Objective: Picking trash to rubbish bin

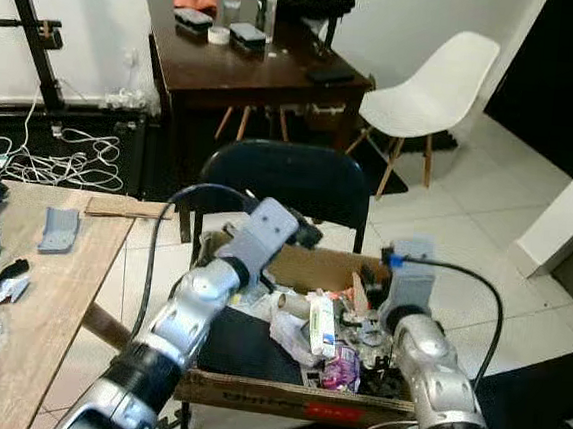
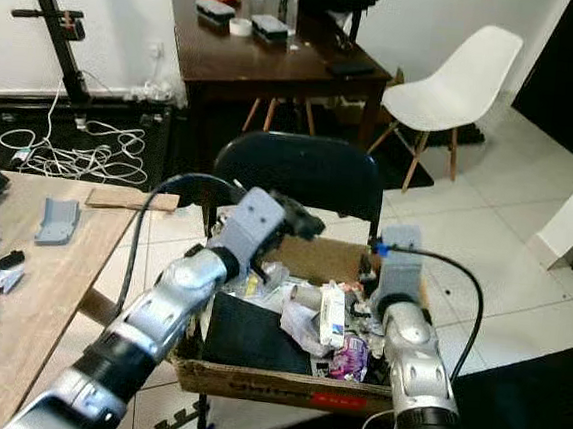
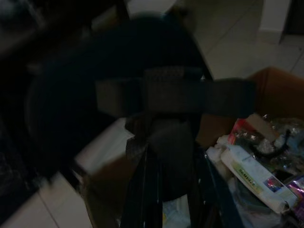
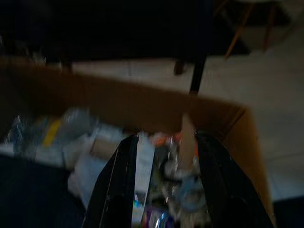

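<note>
A brown cardboard box (image 1: 291,396) sits on a black chair (image 1: 288,180) and is filled with trash (image 1: 322,328) — wrappers, paper, a white carton. The left gripper (image 3: 164,190) hangs over the box's rear left corner, clenched on a dark crumpled scrap (image 3: 164,142). The right gripper (image 4: 164,190) hangs over the right side of the box — fingers spread, nothing between them.

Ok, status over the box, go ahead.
Left end effector shut on dark item above cardboard box. Right end effector open, empty, over trash. Nothing blocking.
</note>
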`<state>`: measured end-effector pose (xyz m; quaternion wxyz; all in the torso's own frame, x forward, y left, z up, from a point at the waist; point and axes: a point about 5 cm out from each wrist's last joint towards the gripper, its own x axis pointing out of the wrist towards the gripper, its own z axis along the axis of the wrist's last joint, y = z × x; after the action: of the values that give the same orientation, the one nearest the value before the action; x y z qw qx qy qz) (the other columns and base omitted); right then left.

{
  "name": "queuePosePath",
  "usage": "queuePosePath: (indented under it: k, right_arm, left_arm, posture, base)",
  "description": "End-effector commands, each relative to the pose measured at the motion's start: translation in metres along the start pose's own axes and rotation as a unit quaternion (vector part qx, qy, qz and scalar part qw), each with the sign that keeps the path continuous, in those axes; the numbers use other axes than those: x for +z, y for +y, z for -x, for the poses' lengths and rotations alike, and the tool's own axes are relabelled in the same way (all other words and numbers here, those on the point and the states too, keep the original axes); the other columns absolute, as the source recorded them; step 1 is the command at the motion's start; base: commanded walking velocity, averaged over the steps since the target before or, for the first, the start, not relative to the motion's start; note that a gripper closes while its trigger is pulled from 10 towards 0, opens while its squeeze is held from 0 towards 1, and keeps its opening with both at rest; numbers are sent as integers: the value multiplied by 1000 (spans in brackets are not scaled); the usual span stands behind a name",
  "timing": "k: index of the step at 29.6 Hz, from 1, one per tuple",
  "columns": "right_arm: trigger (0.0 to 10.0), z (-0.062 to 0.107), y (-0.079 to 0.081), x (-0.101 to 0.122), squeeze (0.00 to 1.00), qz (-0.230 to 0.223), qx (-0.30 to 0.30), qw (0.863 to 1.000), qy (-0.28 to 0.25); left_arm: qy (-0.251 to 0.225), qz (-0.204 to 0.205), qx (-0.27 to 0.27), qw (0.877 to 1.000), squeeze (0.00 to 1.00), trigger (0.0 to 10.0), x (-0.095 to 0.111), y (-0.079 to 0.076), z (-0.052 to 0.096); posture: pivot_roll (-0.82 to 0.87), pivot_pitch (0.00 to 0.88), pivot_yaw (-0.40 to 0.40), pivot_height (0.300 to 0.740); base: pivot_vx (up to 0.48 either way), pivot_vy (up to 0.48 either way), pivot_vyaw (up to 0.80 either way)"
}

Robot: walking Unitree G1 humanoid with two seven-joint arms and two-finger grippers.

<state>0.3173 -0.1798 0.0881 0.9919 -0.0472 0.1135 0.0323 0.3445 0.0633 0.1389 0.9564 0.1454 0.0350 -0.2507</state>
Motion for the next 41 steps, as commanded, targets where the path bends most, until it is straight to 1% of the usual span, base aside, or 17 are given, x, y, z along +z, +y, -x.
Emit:
queuePosePath:
  k: [1,8,13,14,17,18,19,25,27,28,29,31,32,34,35,37,41]
  right_arm:
    - [10000,7,-3,-17,0,2,-7,1000,28]
    - [10000,18,-6,-28,0,-7,-24,999,42]
    - [10000,20,-6,-31,0,-8,-31,998,46]
    - [10000,20,-6,-31,0,-8,-32,998,47]
    - [10000,18,-6,-29,0,-6,-31,998,45]
    - [10000,16,-6,-27,0,-5,-30,999,44]
    - [10000,15,-6,-26,0,-4,-29,999,43]
    - [10000,10,-5,-17,0,-2,-25,999,33]
    - [10000,7,-4,-9,0,-2,-24,1000,13]
    - [10000,6,-4,-2,0,-12,-25,1000,-3]
    - [10000,6,-4,-2,0,-12,-25,1000,-3]
    - [10000,5,-2,12,0,-34,-22,998,-41]
    - [10000,5,-2,12,0,-34,-22,998,-41]
    - [10000,3,2,31,0,-56,-18,994,-88]
    - [10000,3,2,31,0,-56,-18,994,-88]
    - [10000,-1,8,49,0,-79,-12,989,-127]
    - [10000,-3,12,57,0,-89,-1,986,-138]
  left_arm:
    - [13,38,3,999,0,10000,-5,1,-6]
    - [29,39,-11,999,0,10000,-11,1,-11]
    - [31,38,-28,998,0,10000,-13,-1,-13]
    - [28,44,-39,998,1000,10000,-12,-2,-13]
    - [13,57,-55,997,1000,10000,-8,-3,-13]
    - [4,60,-63,996,471,10000,-6,-4,-12]
    - [-4,61,-69,996,0,10000,-3,-4,-12]
    - [-48,89,-98,990,0,10000,11,-4,-6]
    - [-81,116,-77,987,0,10000,22,5,-1]
    - [-109,123,-49,985,0,10000,31,12,2]
    - [-109,123,-49,985,0,10000,31,12,2]
    - [-143,158,2,977,0,10000,43,27,9]
    - [-143,158,2,977,0,10000,43,27,9]
    - [-177,198,68,962,0,10000,49,45,22]
    - [-177,198,68,962,0,10000,49,45,22]
    - [-179,209,120,954,0,10000,43,56,36]
    - [-171,213,127,954,0,10000,37,57,42]
  posture:
    - [-19,149,12,740]
    - [-22,168,36,740]
    - [-22,172,39,740]
    - [-22,172,39,740]
    - [-22,172,39,740]
    - [-22,172,39,740]
    - [-18,163,15,740]
    - [-19,143,2,740]
    - [-18,138,0,740]
    - [-18,138,0,740]
    - [-18,138,0,740]
    - [-11,133,-4,740]
    - [-11,133,-4,740]
    - [3,108,-17,740]
    - [3,108,-17,740]
    - [9,97,-24,740]
    - [18,85,-34,740]
  base:
    - [0,0,0]
    - [0,0,0]
    - [0,0,0]
    - [0,0,0]
    - [0,0,0]
    - [0,0,0]
    - [0,0,0]
    - [0,0,0]
    - [0,0,0]
    - [0,0,0]
    - [0,0,0]
    - [0,0,0]
    - [0,0,0]
    - [0,0,0]
    - [0,0,0]
    - [0,0,0]
    - [0,0,0]
